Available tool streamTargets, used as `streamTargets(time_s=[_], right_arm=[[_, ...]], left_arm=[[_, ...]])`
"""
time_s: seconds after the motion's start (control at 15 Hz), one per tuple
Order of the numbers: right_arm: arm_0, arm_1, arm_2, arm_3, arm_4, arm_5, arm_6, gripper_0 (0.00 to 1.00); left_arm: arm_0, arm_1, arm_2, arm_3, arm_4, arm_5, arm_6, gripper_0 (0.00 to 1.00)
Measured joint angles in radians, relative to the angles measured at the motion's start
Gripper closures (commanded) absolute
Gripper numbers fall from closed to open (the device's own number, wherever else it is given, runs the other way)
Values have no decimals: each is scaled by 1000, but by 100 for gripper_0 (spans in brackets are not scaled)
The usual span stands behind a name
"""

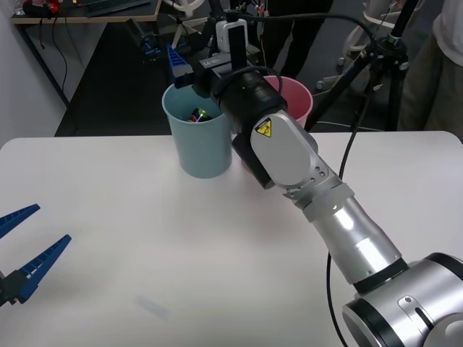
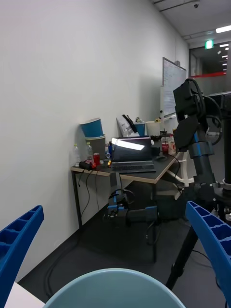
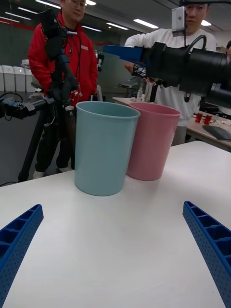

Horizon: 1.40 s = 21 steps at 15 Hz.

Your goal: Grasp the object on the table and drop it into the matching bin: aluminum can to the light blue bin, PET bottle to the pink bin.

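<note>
White tabletop carries two bins at its 12 o'clock edge: the light blue bin and, touching it toward 3 o'clock, the pink bin. The right gripper hangs directly over the blue rim, fingers spread wide and empty. The aluminum can already lies inside that bin, so the drop looks done. The left gripper waits open near 8 o'clock.
</note>
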Motion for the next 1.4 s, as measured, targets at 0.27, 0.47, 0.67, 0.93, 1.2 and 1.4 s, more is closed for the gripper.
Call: streamTargets(time_s=[0.27,0.47,0.67,0.93,1.2,1.4], right_arm=[[132,-78,72,-192,-24,-4,-4,0],[274,-153,92,-380,-48,-51,-6,0],[426,-236,68,-556,-74,-112,-7,0],[616,-386,-2,-738,-293,-184,86,0],[785,-468,-176,-818,-567,-337,287,0],[899,-453,-356,-822,-709,-525,415,0]], left_arm=[[0,0,0,0,0,0,0,0],[0,0,0,0,0,0,0,0],[0,0,0,0,0,0,0,0],[0,0,0,0,0,0,0,0],[0,0,0,0,0,0,0,0],[0,0,0,0,0,0,0,0]])
